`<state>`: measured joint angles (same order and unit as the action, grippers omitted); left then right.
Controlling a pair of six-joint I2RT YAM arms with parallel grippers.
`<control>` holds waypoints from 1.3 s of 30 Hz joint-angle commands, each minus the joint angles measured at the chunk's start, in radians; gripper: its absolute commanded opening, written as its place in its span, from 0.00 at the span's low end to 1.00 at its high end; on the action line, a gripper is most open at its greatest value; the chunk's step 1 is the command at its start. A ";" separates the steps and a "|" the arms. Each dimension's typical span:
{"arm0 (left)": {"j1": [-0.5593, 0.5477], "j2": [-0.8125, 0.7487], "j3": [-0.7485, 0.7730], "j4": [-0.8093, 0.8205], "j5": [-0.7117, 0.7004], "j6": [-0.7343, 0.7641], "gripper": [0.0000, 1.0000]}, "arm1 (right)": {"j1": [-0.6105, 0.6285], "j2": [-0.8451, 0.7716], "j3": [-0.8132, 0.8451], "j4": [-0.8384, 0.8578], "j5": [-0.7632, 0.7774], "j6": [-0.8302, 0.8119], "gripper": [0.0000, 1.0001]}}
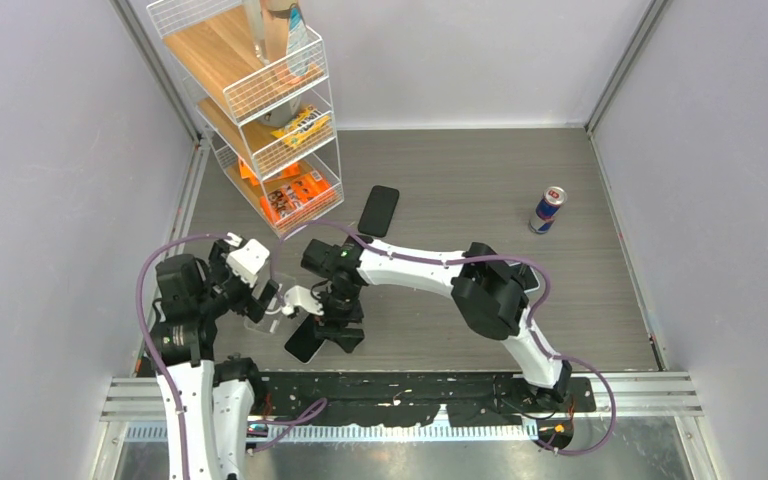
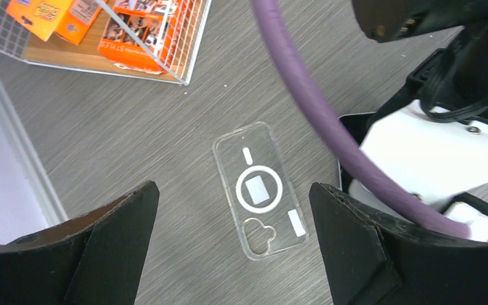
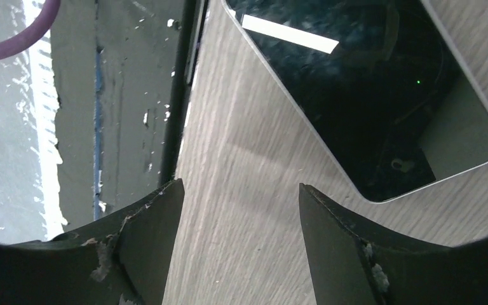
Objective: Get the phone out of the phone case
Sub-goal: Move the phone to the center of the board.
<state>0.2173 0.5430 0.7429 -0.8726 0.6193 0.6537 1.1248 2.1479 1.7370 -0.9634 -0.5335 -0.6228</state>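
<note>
A clear, empty phone case [image 2: 260, 190] lies flat on the grey table between the open fingers of my left gripper [image 2: 234, 190], which hovers above it. In the top view the case [image 1: 262, 322] is faint, just below the left gripper [image 1: 268, 300]. A bare phone [image 3: 362, 95] with a black screen and silver rim lies on the table just beyond my right gripper [image 3: 240, 185], which is open and empty. In the top view this phone [image 1: 305, 342] lies beside the right gripper [image 1: 332, 332], near the table's front edge.
A second dark phone [image 1: 378, 210] lies further back at mid-table. A wire rack [image 1: 260, 120] with snack packs stands at the back left. A drink can [image 1: 548, 209] stands at the right. The table's front edge [image 3: 184, 127] is close to the right gripper.
</note>
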 commanded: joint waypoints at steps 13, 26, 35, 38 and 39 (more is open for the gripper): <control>-0.002 -0.051 0.088 -0.053 -0.079 -0.003 0.94 | -0.002 0.136 0.142 -0.025 -0.070 0.007 0.72; -0.002 -0.047 0.081 -0.051 -0.107 0.007 0.95 | -0.019 0.190 0.203 -0.006 0.024 0.054 0.71; -0.002 -0.055 0.039 -0.085 -0.109 0.059 0.95 | -0.048 0.161 0.192 0.006 0.067 0.083 0.71; -0.001 -0.051 0.018 -0.084 -0.115 0.084 0.95 | -0.056 0.121 0.167 0.013 0.065 0.084 0.71; -0.001 -0.049 0.013 -0.086 -0.113 0.091 0.95 | -0.057 0.108 0.146 0.021 0.067 0.084 0.71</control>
<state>0.2169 0.4950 0.7784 -0.9524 0.5014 0.7002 1.0859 2.3119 1.9156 -0.9794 -0.5270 -0.5461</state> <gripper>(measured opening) 0.951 0.712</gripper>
